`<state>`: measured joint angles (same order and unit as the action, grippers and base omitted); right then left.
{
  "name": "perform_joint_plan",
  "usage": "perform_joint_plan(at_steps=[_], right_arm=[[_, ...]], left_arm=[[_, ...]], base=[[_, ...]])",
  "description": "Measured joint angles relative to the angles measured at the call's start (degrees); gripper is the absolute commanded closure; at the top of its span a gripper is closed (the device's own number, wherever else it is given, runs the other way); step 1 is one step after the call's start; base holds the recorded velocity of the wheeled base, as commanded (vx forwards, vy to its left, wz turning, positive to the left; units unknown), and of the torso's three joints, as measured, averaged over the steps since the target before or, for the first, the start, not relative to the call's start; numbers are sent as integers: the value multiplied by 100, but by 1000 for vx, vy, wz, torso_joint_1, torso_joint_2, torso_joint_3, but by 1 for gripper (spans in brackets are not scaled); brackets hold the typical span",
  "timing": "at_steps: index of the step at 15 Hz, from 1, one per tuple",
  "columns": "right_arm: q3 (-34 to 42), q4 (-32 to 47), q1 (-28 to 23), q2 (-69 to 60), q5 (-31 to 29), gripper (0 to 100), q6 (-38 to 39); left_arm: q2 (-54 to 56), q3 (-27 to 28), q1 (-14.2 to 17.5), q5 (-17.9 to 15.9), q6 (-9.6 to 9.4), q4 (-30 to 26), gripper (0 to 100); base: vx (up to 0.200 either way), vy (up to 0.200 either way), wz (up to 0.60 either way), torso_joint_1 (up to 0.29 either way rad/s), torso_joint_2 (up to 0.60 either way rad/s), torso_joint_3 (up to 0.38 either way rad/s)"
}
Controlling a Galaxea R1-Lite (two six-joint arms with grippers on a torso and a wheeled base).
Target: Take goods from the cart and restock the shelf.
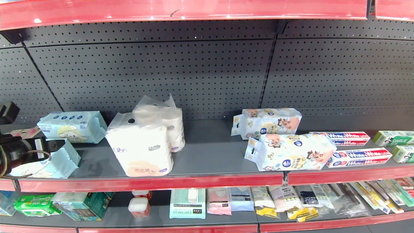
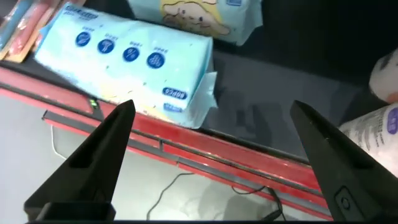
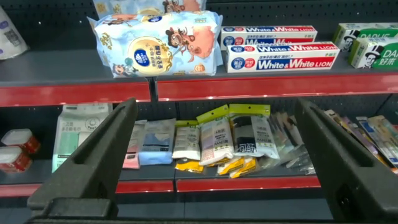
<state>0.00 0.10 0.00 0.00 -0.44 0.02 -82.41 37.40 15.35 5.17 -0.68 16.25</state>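
Jaws of left gripper [image 2: 212, 107] spread wide, nothing between them; it hovers over red shelf lip [image 1: 152, 183], left of white roll pack [image 1: 142, 149]. Just beside it lies pale blue tissue pack [image 2: 124, 62], also left of the roll pack, right at the lip. Judged step: drawing clear of a set-down pack. Back out level, fingers off the wrapper, or it may slide over the lip. Right of the roll pack: cartoon-print packs [image 1: 291, 152], toothpaste boxes [image 1: 355, 157]. Facing them, right gripper [image 3: 217, 102], jaws released, empty.
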Motion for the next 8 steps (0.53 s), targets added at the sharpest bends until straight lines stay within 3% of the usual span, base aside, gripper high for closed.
perform_joint_plan(at_steps=[4,6,8], right_arm=[[0,0,0,0,0,0,5],[0,0,0,0,0,0,5],[0,1,0,0,0,0,2]], left_arm=[[-452,461,-385,-49,-90,-172,0],[-642,661,-546,-50,-341,-388,0],[-800,903,-628,-50,-449,-622,0]], base=[[0,0,0,0,0,0],[0,0,0,0,0,0],[0,0,0,0,0,0]])
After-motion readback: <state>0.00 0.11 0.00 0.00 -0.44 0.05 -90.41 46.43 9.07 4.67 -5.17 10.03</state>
